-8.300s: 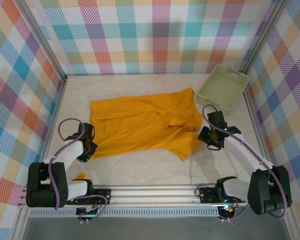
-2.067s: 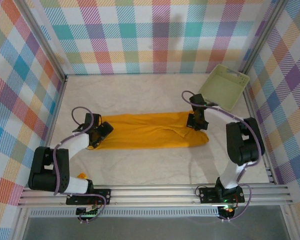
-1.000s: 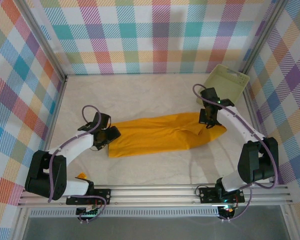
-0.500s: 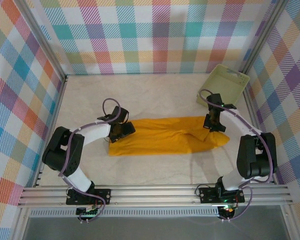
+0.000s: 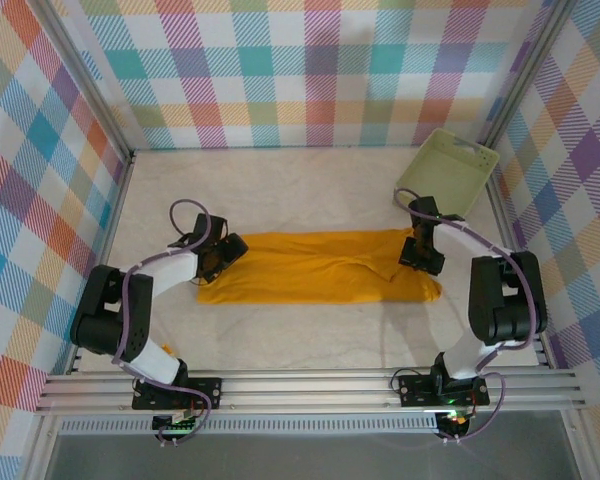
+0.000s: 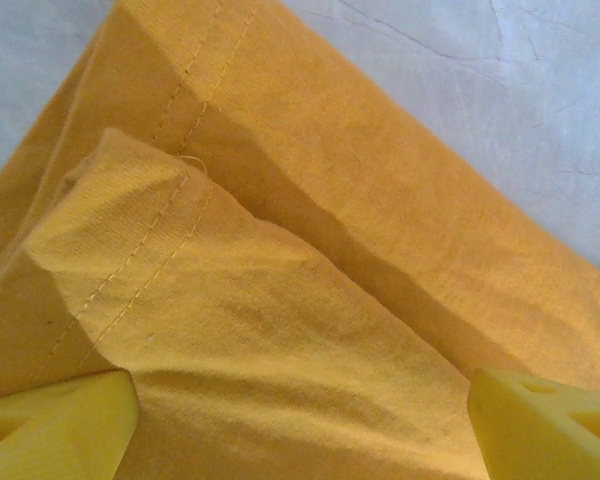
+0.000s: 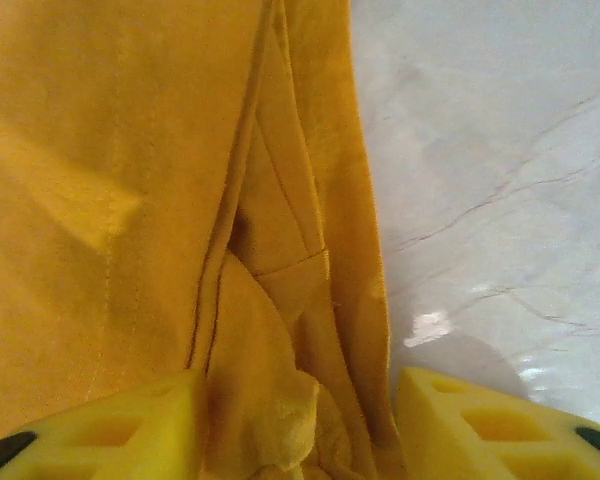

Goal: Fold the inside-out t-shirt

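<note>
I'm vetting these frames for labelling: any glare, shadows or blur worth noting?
Right wrist: a small glare patch on the white table beside the mustard-orange cotton t-shirt; left wrist: a dark shadow band under the shirt's raised fold; top external: even light, sharp.

1. We see the inside-out t-shirt (image 7: 130, 200) covering the left and middle of the view. Its mustard-orange cloth lies in long folds, with stitched seams running up the frame.
2. Our right gripper (image 7: 295, 425) has its yellow fingers (image 7: 100, 425) spread apart at the bottom edge, with a bunched ridge of cloth between them.
3. On the right, the shirt's edge lies on the creased white table surface (image 7: 500, 150).
</note>
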Controlling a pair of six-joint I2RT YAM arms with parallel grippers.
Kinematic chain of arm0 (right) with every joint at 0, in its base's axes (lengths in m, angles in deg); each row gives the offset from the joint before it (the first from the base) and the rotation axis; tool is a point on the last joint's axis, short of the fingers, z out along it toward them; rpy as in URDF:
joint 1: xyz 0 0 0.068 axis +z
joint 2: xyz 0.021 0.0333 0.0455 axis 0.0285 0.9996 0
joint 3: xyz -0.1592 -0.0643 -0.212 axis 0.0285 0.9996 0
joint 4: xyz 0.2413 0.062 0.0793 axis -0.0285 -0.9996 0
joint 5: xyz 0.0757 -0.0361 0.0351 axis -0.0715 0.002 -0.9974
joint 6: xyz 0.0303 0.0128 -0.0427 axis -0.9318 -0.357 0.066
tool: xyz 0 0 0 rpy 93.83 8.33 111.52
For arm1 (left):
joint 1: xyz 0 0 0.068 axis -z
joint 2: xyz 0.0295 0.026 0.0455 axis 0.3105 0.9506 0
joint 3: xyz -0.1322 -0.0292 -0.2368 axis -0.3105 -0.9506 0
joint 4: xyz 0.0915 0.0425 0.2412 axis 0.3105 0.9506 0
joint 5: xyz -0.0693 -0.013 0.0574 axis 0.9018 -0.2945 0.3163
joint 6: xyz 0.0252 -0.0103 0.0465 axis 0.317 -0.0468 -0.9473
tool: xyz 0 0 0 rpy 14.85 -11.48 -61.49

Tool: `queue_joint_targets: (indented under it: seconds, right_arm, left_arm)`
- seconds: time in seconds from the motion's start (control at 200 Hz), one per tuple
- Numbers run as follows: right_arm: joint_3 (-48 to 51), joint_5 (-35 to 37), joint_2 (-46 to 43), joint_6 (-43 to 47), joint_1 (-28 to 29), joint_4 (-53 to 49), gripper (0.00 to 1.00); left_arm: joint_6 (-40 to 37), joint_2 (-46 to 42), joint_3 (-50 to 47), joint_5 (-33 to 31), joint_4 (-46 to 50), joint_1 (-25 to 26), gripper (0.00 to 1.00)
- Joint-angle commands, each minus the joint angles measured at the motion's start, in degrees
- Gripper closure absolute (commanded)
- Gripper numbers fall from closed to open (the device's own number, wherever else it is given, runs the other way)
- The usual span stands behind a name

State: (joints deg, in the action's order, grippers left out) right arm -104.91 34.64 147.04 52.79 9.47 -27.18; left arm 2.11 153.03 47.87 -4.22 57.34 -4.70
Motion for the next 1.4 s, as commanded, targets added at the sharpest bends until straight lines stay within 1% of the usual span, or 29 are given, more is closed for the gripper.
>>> queue_joint_targets:
  seconds: [0.0,0.19,0.34,0.36,0.41,0.475,0.54,0.575,0.66,0.69,0.83,0.94,0.995,1.115,1.185,1.2,1.26,1.395]
  right_arm:
    - [0.0,-5.3,1.2,-0.4,-0.3,1.9,0.43]
    - [-1.0,-1.8,3.6,-0.3,-0.3,0.7,0.34]
    - [-2.0,-2.2,5.9,-0.2,0.0,0.3,0.33]
    - [-2.1,-2.2,6.3,-0.2,0.2,0.3,0.32]
    - [-2.5,-2.5,7.2,-0.3,0.4,0.2,0.32]
    - [-3.1,-3.3,8.5,-0.5,0.8,0.4,0.35]
    - [-3.9,-2.8,9.8,-0.9,1.5,-0.4,0.34]
    - [-4.1,-2.4,10.0,-1.1,1.8,-0.6,0.38]
    - [-4.3,-4.0,10.7,-1.3,2.4,0.3,0.52]
    - [-4.8,-4.9,11.5,-1.4,2.8,0.4,0.53]
    - [-7.3,-4.0,13.5,-1.7,5.2,-0.6,0.68]
    - [-7.0,-2.7,12.6,-1.4,5.2,0.5,0.92]
    - [-6.7,-1.8,11.1,-0.9,5.2,0.4,1.0]
    - [-5.6,1.1,5.0,1.1,5.3,-0.1,1.0]
    - [-5.8,4.0,0.8,2.8,5.7,-2.0,1.0]
    - [-6.0,5.3,0.0,3.1,5.9,-2.6,1.0]
    - [-7.1,10.2,-2.9,4.4,6.9,-5.2,1.0]
    - [-9.9,16.4,-8.0,6.8,9.2,-10.3,1.0]
  left_arm:
    - [0.3,1.2,-4.4,-2.1,8.3,-1.5,0.12]
    - [0.5,0.0,-5.8,-2.1,8.3,-2.3,0.11]
    - [0.7,-0.8,-6.7,-1.4,8.3,-2.5,0.12]
    - [0.7,-0.8,-6.8,-1.2,6.4,-2.5,0.12]
    - [0.9,-1.0,-7.2,-0.8,6.0,-2.4,0.12]
    - [1.3,-1.7,-7.8,-0.9,5.9,-2.5,0.11]
    - [1.8,-3.0,-8.8,-1.4,5.8,-2.5,0.12]
    - [2.2,-3.7,-9.4,-1.8,5.7,-2.5,0.11]
    - [2.8,-5.3,-10.8,-2.6,5.6,-2.5,0.11]
    - [2.9,-5.7,-11.1,-2.8,5.5,-2.5,0.12]
    - [3.2,-6.1,-11.9,-3.2,5.5,-2.5,0.11]
    - [3.2,-7.3,-12.3,-3.5,6.1,-2.4,0.11]
    - [3.0,-8.2,-12.7,-3.9,6.6,-2.4,0.11]
    - [2.3,-9.5,-12.6,-4.0,7.2,-1.3,0.11]
    - [1.7,-9.8,-11.5,-4.7,7.3,1.7,0.11]
    - [1.7,-9.9,-11.1,-5.1,9.2,2.4,0.11]
    - [2.4,-9.9,-9.9,-6.7,10.8,5.9,0.11]
    - [5.0,-11.5,-8.9,-6.2,11.0,10.9,0.11]
